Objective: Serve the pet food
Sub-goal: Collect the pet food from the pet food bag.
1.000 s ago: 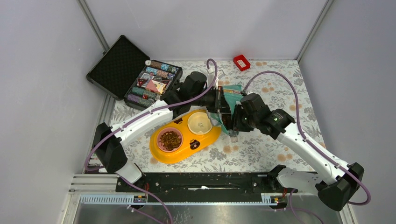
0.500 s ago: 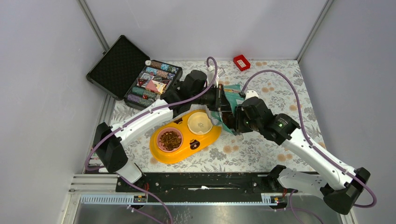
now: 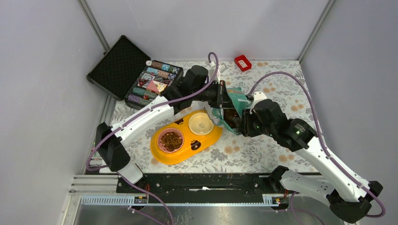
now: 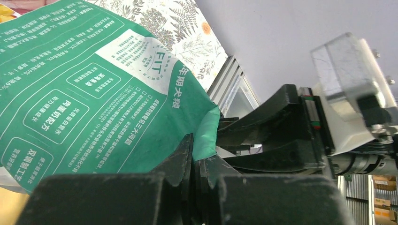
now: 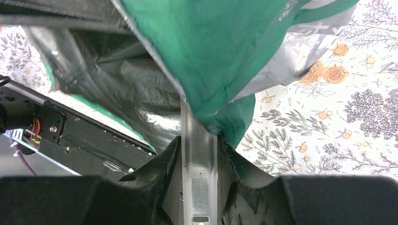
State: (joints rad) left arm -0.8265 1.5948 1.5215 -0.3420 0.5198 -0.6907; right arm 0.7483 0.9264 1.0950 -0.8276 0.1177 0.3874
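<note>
Serving looks about half done to us: pet food [image 3: 171,139] fills the pink bowl [image 3: 159,139] of the yellow feeder [image 3: 211,136], while the cream bowl [image 3: 202,123] beside it is bare. More brown pellets show in the mouth of the green pouch [image 3: 238,99], which hangs tilted just past the feeder's cream-bowl end, off the table.

The left gripper [image 4: 193,150] has its fingers pressed together on the pouch's edge, on the side farther from the feeder. The right gripper [image 5: 199,145] pinches a flat grey strip [image 5: 199,187] that runs up under the pouch's lip. We take it to be a scoop handle rather than a fold of the lining.

We judge the step in hand is getting a second portion out. The next move calls for drawing the scoop out of the pouch, with the left pinch kept firm so the pouch does not sag and spill beside the feeder.
</note>
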